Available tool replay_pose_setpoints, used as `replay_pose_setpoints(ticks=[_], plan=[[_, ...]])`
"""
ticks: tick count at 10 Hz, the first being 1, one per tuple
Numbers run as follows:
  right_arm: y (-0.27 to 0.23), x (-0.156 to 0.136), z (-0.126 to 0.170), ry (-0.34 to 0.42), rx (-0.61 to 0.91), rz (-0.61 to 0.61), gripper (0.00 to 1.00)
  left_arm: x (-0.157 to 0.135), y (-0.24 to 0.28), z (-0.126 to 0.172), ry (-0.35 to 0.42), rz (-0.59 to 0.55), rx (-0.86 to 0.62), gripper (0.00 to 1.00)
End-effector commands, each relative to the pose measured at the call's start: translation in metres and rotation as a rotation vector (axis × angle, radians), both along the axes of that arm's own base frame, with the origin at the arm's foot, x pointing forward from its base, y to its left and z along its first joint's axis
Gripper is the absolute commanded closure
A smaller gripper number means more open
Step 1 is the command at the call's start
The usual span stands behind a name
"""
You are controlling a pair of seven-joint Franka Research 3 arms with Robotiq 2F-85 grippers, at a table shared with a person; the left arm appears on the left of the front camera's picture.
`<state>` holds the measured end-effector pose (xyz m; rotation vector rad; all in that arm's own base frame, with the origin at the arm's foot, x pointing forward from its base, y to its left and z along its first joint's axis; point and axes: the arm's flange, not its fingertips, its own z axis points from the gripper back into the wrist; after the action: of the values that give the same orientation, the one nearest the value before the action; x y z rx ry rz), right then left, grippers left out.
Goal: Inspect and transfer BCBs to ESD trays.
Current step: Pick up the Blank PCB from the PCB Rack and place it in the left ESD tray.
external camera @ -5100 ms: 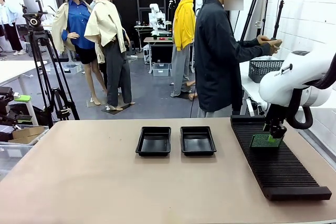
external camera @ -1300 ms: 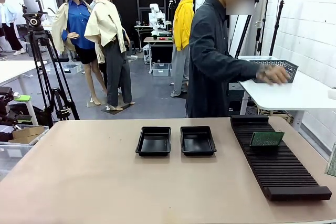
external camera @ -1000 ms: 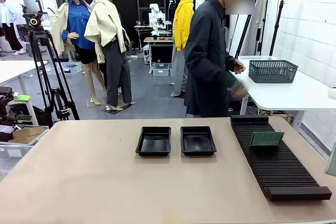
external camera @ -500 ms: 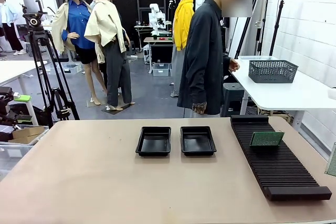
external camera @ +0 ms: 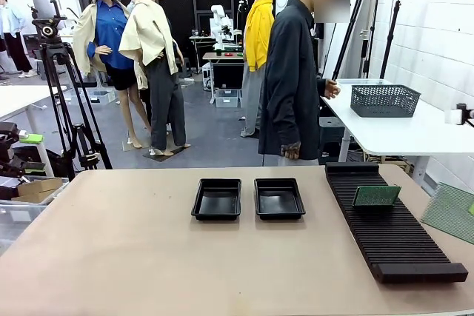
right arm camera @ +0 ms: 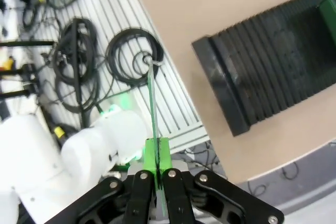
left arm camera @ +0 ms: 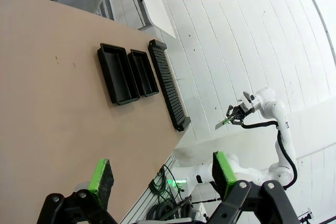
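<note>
Suddenly far more of the held BCB (external camera: 450, 212) shows at the right edge of the front view. Half a second ago it was a thin sliver there, and now it is a broad, tilted green face. The right hand (right arm camera: 157, 153), clenched on the board's upper edge, has evidently turned it for inspection, out past the right side of the worktop (external camera: 133, 257). That suggests the look-over is under way and the transfer is yet to come. A second BCB (external camera: 376, 196) stands in the slotted rack (external camera: 392, 238) as before, and both ESD trays (external camera: 215, 217) lie bare mid-worktop. The left hand (left arm camera: 163, 174) hangs released, high and well apart. The way from the held board to the trays crosses the rack and its standing board, so it should pass above them; beyond that the worktop is open. The person (external camera: 289, 86) stands by the far edge, behind the trays.
</note>
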<state>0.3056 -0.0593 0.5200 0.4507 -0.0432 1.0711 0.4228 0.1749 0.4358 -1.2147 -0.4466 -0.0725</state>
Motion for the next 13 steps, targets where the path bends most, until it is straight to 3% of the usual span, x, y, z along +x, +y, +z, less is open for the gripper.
replay_pose_setpoints(ticks=[1, 4, 6, 8, 10, 13], plan=[[0.027, 0.012, 0.006, -0.009, -0.065, -0.058, 1.0, -0.001, 0.001, 0.003, 0.003, 0.0, -0.013, 0.0], [0.068, 0.045, 0.019, -0.016, -0.165, -0.144, 1.0, -0.001, 0.001, 0.003, 0.003, 0.0, -0.013, 0.0], [0.09, 0.067, 0.029, -0.016, -0.147, -0.226, 1.0, -0.001, 0.001, 0.003, 0.003, 0.0, -0.013, 0.0], [0.113, 0.086, 0.027, 0.039, -0.086, -0.413, 1.0, -0.001, 0.001, 0.003, 0.003, 0.0, -0.013, 0.0], [0.137, 0.101, 0.017, 0.014, -0.101, -0.647, 1.0, -0.001, 0.001, 0.003, 0.003, 0.0, -0.013, 0.0], [0.175, 0.12, -0.003, 0.053, -0.045, -0.86, 1.0, -0.001, 0.001, 0.003, 0.003, 0.0, -0.013, 0.0]])
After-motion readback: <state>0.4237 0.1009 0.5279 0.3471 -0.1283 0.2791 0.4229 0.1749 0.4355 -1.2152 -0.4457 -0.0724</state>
